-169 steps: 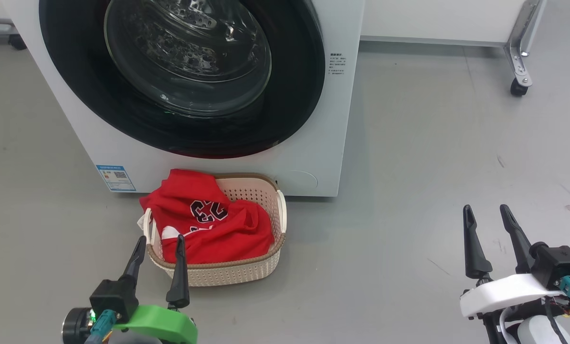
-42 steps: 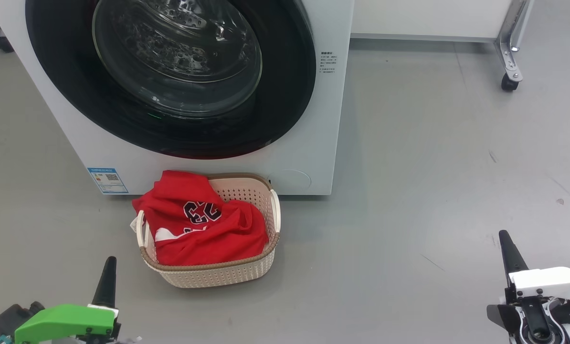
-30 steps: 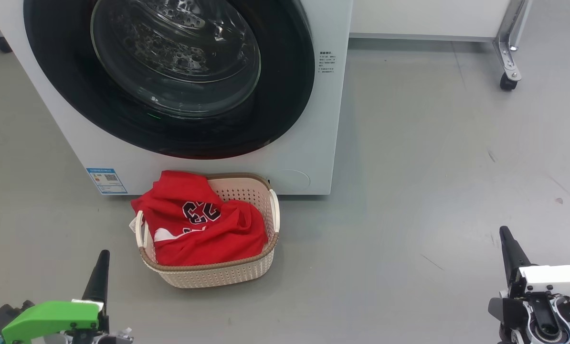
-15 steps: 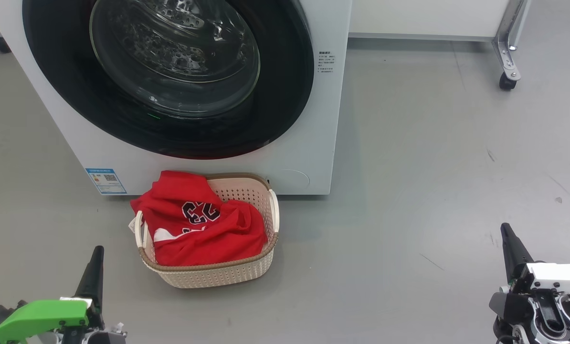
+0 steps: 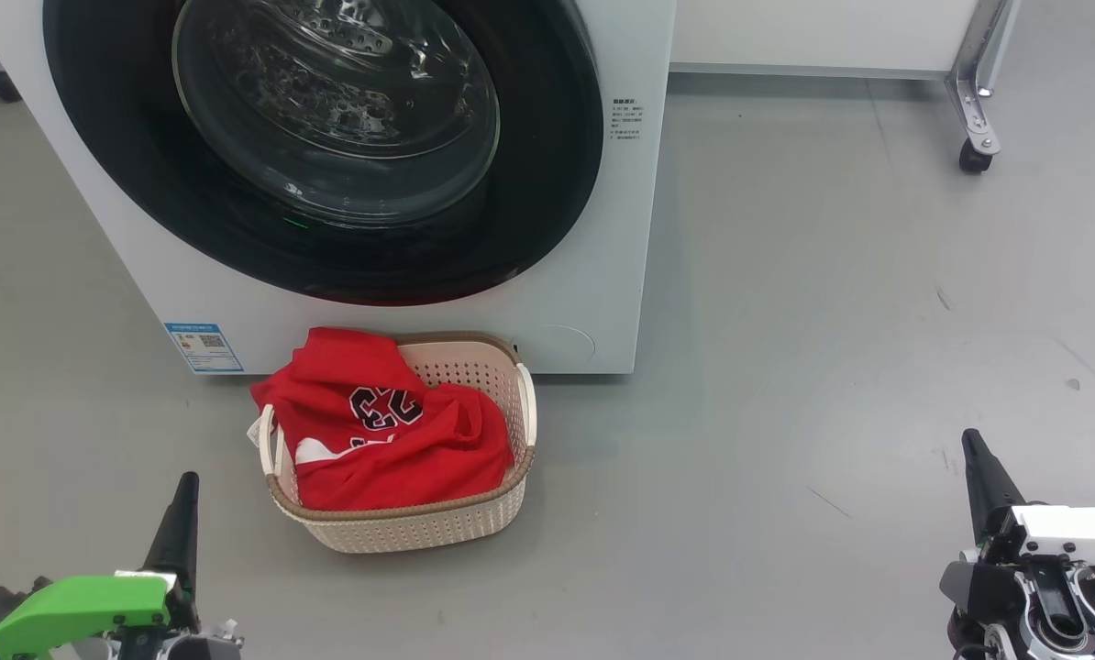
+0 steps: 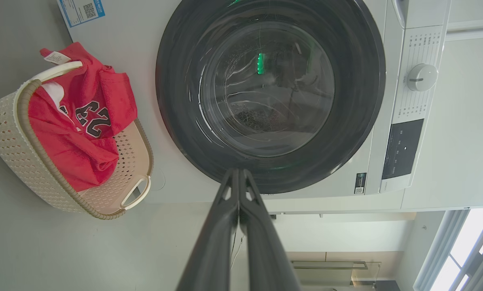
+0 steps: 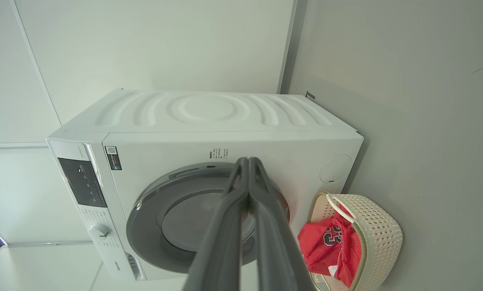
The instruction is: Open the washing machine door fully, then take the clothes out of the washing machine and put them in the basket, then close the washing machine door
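The washing machine [image 5: 621, 229] fills the upper left of the head view, its black-rimmed round door [image 5: 327, 137] lying flush against the front. The red clothes [image 5: 392, 431], a jersey with dark numbers, lie heaped in the cream basket [image 5: 419, 532] on the floor just before the machine. My left gripper [image 5: 185, 481] sits low at the bottom left, left of the basket; its fingers [image 6: 238, 180] are pressed together, empty. At the bottom right, well away from the basket, my right gripper [image 5: 969, 438] is also shut, fingers [image 7: 247, 165] touching. The door [image 6: 270, 93] looks closed in the left wrist view too.
Grey floor spreads to the right of the machine. A metal leg with a black caster [image 5: 971, 156] stands at the upper right beside a white wall panel. A blue sticker [image 5: 203, 346] marks the machine's lower left front.
Both grippers have pulled back low and outward from the basket and turned edge-on; in the last half second almost nothing moves. The view shifted slightly earlier.
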Available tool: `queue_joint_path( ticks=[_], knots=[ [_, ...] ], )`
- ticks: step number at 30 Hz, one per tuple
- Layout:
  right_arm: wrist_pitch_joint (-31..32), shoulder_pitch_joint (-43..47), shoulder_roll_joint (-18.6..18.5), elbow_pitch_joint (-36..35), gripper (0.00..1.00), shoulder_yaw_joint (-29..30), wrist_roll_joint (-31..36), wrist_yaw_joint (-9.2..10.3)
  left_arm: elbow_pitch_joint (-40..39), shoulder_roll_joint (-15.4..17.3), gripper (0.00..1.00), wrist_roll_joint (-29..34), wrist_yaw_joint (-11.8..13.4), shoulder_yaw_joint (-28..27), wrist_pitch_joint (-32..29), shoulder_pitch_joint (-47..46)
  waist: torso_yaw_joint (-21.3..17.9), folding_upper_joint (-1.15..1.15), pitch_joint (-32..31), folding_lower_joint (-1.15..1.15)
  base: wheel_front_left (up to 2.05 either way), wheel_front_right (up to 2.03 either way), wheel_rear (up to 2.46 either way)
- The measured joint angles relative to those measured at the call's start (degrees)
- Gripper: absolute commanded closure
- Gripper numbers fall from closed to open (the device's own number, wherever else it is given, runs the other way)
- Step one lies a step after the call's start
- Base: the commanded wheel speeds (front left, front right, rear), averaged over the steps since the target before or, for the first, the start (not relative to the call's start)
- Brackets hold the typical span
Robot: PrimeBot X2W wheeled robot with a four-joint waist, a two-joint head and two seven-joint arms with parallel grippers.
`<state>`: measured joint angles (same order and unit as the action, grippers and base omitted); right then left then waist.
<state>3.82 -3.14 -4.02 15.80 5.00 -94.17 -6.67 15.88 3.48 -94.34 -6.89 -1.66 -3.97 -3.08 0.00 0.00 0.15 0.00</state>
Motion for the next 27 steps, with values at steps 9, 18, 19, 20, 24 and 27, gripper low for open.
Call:
queue_joint_path(
  ticks=[9, 18, 19, 20, 24, 27],
  knots=[
    [0.0, -0.01, 0.01, 0.08, 1.0, 0.02, 0.0, -0.27, 0.04, 0.0, 1.0, 0.0, 0.0, -0.02, 0.0, -0.02, 0.0, 0.0, -0.01, 0.0, 0.0, 0.0, 0.0],
    [0.01, -0.01, 0.02, 0.21, 1.0, 0.04, 0.0, -0.27, 0.08, 0.0, 1.0, 0.0, 0.0, -0.04, 0.0, -0.03, 0.0, 0.0, -0.01, 0.0, 0.0, 0.0, 0.0],
    [0.01, -0.01, 0.02, 0.21, 1.0, 0.04, 0.0, -0.27, 0.08, 0.0, 1.0, 0.0, 0.0, -0.04, 0.0, -0.03, 0.0, 0.0, -0.01, 0.0, 0.0, 0.0, 0.0],
    [0.03, -0.01, 0.02, 0.22, 1.0, 0.04, 0.0, -0.27, 0.08, 0.0, 1.0, 0.0, 0.0, -0.05, 0.0, -0.04, 0.0, 0.0, -0.01, 0.0, 0.0, 0.0, 0.0],
    [0.43, -0.02, 0.03, 0.25, 1.0, 0.09, 0.0, -0.27, 0.09, 0.0, 1.0, 0.0, 0.0, -0.07, 0.0, -0.05, 0.0, 0.0, -0.01, 0.0, 0.0, 0.0, 0.0],
    [0.43, -0.03, 0.04, 0.26, 1.0, 0.11, 0.0, -0.27, 0.1, 0.0, 1.0, 0.0, 0.0, -0.08, 0.0, -0.05, 0.0, 0.0, -0.01, 0.0, 0.0, 0.0, 0.0]
  ],
)
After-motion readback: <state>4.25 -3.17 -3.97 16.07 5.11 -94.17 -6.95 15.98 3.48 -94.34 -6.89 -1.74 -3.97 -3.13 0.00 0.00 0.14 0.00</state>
